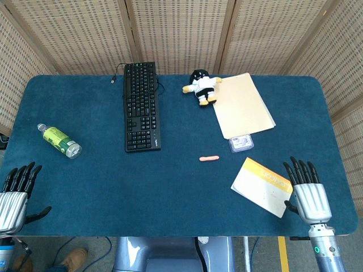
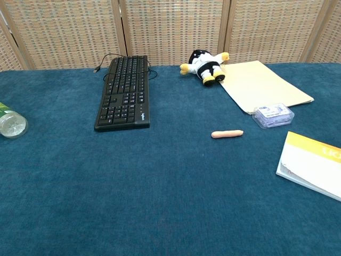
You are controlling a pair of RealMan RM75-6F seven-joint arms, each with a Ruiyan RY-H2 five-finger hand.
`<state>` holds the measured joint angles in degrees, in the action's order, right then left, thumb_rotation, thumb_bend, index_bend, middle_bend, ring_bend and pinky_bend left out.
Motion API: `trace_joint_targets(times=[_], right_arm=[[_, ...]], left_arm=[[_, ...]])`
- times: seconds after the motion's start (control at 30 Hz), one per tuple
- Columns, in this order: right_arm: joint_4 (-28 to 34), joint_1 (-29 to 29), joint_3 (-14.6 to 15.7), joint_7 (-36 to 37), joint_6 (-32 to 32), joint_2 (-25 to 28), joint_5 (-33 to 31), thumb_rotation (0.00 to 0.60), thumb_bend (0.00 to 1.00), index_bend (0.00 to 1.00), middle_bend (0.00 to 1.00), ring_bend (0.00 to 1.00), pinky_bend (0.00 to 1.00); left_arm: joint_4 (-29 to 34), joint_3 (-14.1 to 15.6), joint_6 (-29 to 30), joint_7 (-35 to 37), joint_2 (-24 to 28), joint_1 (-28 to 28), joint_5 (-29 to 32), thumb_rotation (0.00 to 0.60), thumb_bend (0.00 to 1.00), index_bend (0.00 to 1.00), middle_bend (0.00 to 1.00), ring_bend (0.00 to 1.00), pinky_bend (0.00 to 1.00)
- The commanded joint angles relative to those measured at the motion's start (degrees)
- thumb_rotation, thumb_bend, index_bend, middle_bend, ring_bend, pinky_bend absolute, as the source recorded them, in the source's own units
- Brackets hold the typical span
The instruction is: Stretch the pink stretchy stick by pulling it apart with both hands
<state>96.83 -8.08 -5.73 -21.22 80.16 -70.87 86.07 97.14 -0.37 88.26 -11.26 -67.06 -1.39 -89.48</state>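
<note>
Worktop (image 1: 170, 187): a wide surface under dark blue cloth; everything you need lies on it, and the cloth should keep small things from sliding as you close on them.

Keyboard (image 1: 140, 106): black, lying lengthwise toward the far edge, well left of the task's thing; not in your way.

Folder (image 1: 243, 106): pale, flat, at the far right, with a small clear case (image 1: 241, 143) at its near corner.

Booklet (image 1: 264, 186): yellow and white, near right; your right robot hand's fingertips sit just beside its edge (mind it as you reach inward).

Right robot hand (image 1: 308, 192): at the near right edge, fingers extended and apart, holding nothing.

Left robot hand (image 1: 14, 192): at the near left edge, fingers likewise spread and empty; well apart from the stick.

Plush toy (image 1: 201, 86): small, black, white and yellow, at the far edge beside the folder.

Bottle (image 1: 60, 140): lying on its side at the left.

Pink stretchy stick (image 1: 209, 158): short, slender, lying flat and roughly crosswise near the middle, between keyboard and booklet, touching neither. Judge it light, soft and rubbery, likely to bend or slip under a loose grip. Pinch each tip firmly, one robot hand per end (leave the middle free to stretch), and pull outward along its length.
</note>
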Motion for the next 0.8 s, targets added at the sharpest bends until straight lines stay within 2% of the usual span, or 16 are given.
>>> trace_joint_targets(times=[0.03,0.2,0.27,0.33,0.43,0.5,0.8], right_arm=[[0.1,-7.1,-3.8,1.8,-8.8,0.6,-2.8,0.6,0.0,0.06,0.0,0.0,0.0],[-0.9,-15.8,-7.7,3.4,-21.0,-0.4,-9.2,0.6,0.02,0.19,0.0,0.0,0.0],[-3.4,-19.2,-9.2,3.5,-24.6,-2.6,-12.0,0.6,0.11,0.25,0.0,0.0,0.0],[-6.8,-22.7,-10.4,4.1,-28.0,-6.1,-14.8,0.6,0.25,0.3,0.0,0.0,0.0],[-10.4,-25.9,-11.0,4.4,-30.8,-9.4,-17.5,0.6,0.37,0.34,0.0,0.0,0.0],[-12.2,-27.3,-11.1,4.1,-32.0,-11.1,-18.9,0.6,0.41,0.35,0.0,0.0,0.0],[-20.8,-32.8,-9.8,1.1,-34.7,-19.6,-23.5,0.6,0.5,0.4,0.0,0.0,0.0]], left_arm=[[-0.1,-0.3,-0.4,-0.8,-0.6,-0.2,0.7,0.6,0.0,0.0,0.0,0.0,0.0],[-1.2,-1.3,-1.2,-2.7,-2.0,-0.9,2.3,0.6,0.0,0.0,0.0,0.0,0.0],[-1.6,-1.8,-2.0,-3.1,-2.5,-1.3,3.4,0.6,0.0,0.0,0.0,0.0,0.0],[-2.0,-2.2,-2.8,-3.4,-2.9,-1.7,4.6,0.6,0.0,0.0,0.0,0.0,0.0],[-2.4,-2.5,-3.4,-3.7,-3.2,-2.0,5.8,0.6,0.0,0.0,0.0,0.0,0.0],[-2.4,-2.6,-3.7,-3.8,-3.3,-2.1,6.2,0.6,0.0,0.0,0.0,0.0,0.0],[-3.0,-3.0,-4.9,-4.3,-3.7,-2.7,8.1,0.6,0.0,0.0,0.0,0.0,0.0]])
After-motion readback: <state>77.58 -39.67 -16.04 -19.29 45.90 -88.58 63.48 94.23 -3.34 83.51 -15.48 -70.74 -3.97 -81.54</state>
